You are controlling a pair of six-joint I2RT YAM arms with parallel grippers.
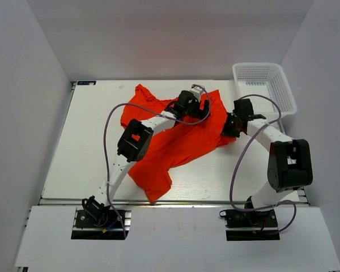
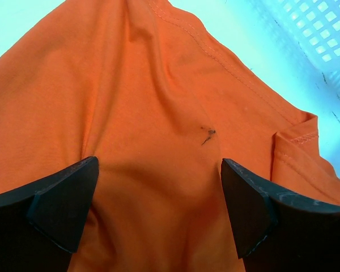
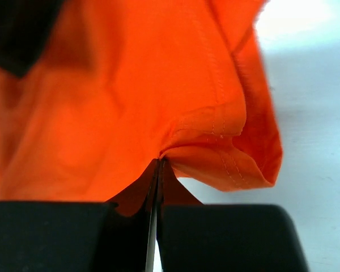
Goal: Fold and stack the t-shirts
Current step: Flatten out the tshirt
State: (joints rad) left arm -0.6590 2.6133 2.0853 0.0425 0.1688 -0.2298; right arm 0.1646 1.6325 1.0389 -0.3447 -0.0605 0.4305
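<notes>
Free table (image 1: 85,141) is found to the left of the orange-red t-shirt (image 1: 181,141), and a narrower strip along the near side of its right half. To the right of the t-shirt, passage is narrowed by the white mesh basket (image 1: 263,85) and blocked by the right gripper (image 1: 231,126), clamped on the hem. The t-shirt's middle is crossed by the left arm (image 1: 136,141), and the left gripper (image 2: 158,187) is held over the fabric with jaws spread. Beyond the t-shirt, a thin band of table is bounded by the back wall (image 1: 170,39).

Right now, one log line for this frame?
stage: unfolded | shirt: crumpled on table | left fingers: open over shirt | right fingers: shut on shirt hem
</notes>
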